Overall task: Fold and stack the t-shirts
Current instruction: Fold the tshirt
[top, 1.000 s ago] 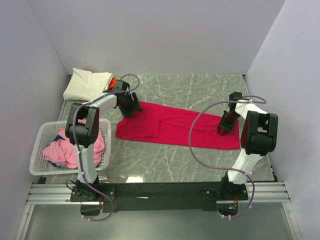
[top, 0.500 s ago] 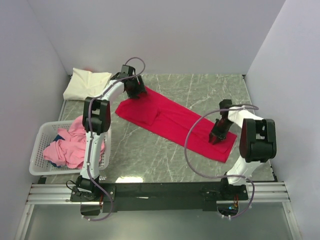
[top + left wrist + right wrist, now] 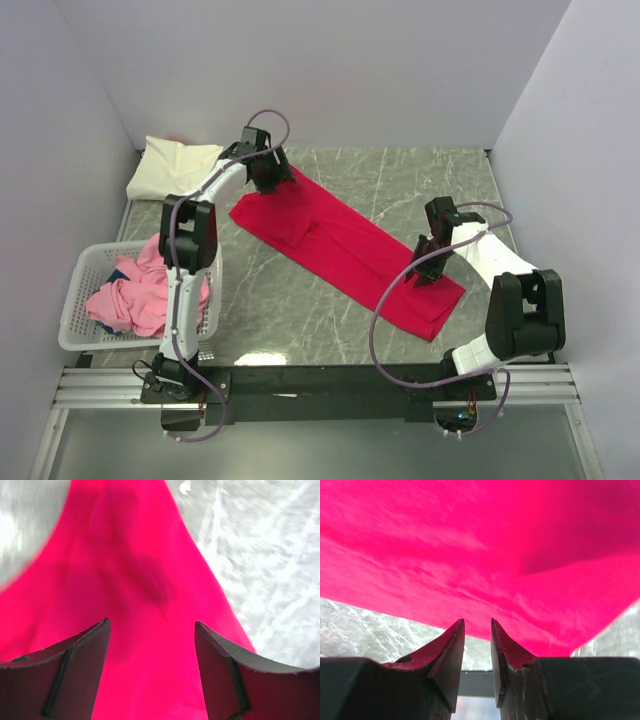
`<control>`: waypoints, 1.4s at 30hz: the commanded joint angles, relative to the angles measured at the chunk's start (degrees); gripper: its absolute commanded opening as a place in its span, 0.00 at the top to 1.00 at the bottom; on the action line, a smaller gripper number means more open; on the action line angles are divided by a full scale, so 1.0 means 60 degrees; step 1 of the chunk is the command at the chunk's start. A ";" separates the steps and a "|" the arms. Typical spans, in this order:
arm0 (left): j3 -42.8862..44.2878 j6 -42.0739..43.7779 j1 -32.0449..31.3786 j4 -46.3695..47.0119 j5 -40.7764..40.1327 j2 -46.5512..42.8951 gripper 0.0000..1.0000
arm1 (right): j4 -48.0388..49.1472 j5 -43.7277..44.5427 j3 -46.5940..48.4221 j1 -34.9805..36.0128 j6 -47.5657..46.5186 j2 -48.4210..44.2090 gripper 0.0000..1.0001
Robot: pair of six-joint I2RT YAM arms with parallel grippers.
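Crimson t-shirt (image 3: pixel 350 250) looks laid out, fold next: left gripper (image 3: pixel 270 180), wide at eleven o'clock, must pinch; right gripper (image 3: pixel 425 272) at four is narrow, grip unclear.

A spread t-shirt (image 3: pixel 345 250) lies diagonally across the middle of the surface (image 3: pixel 400 180), from far left to near right. The left gripper (image 3: pixel 268 178) sits over its far-left end, the right gripper (image 3: pixel 425 265) over its near-right end. A folded t-shirt (image 3: pixel 175 168) lies in the far-left corner. Nearer, at the left edge, a basket (image 3: pixel 75 300) holds heaped t-shirts (image 3: pixel 135 295).
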 commanded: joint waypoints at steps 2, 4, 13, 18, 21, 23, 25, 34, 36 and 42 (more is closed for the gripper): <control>-0.1509 -0.1246 -0.0231 0.0521 -0.0573 -0.2882 0.26 | 0.0939 -0.0105 0.0106 0.0011 -0.0525 0.0368 0.66; -0.2871 -0.1615 -0.0231 0.1209 -0.0427 -0.3310 0.26 | 0.1234 -0.0062 0.0033 0.0011 -0.0614 0.0516 0.66; -0.4706 -0.2364 -0.0231 0.1767 0.0291 -0.2933 0.26 | 0.1704 0.0378 -0.0319 0.0011 -0.0790 0.1496 0.66; -0.4269 -0.2218 -0.0129 0.1563 0.0086 -0.1924 0.26 | 0.1660 0.0071 -0.0831 0.0245 -0.0586 0.1586 0.66; -0.3816 -0.2028 -0.0027 0.1359 -0.0147 -0.1411 0.26 | 0.1616 -0.0061 -0.1197 0.0653 -0.0351 0.1425 0.66; -0.3493 -0.1809 0.0018 0.1183 -0.0294 -0.1160 0.26 | 0.1601 -0.0148 -0.1460 0.0845 -0.0175 0.1235 0.67; -0.3053 -0.1618 0.0091 0.1006 -0.0485 -0.0823 0.25 | 0.1616 -0.0397 -0.1622 0.1211 0.0074 0.1132 0.67; -0.1017 0.0227 0.0150 0.1211 0.0582 0.0773 0.26 | 0.2055 -0.1729 -0.1185 0.3481 0.1172 0.1803 0.67; -0.0606 0.0623 0.0121 0.1357 0.1168 0.1096 0.26 | 0.2099 -0.1833 -0.0614 0.4242 0.1421 0.2126 0.67; 0.0199 0.1327 -0.0055 0.1884 0.2355 0.1609 0.26 | 0.2085 -0.1966 0.1231 0.5853 0.1905 0.3517 0.67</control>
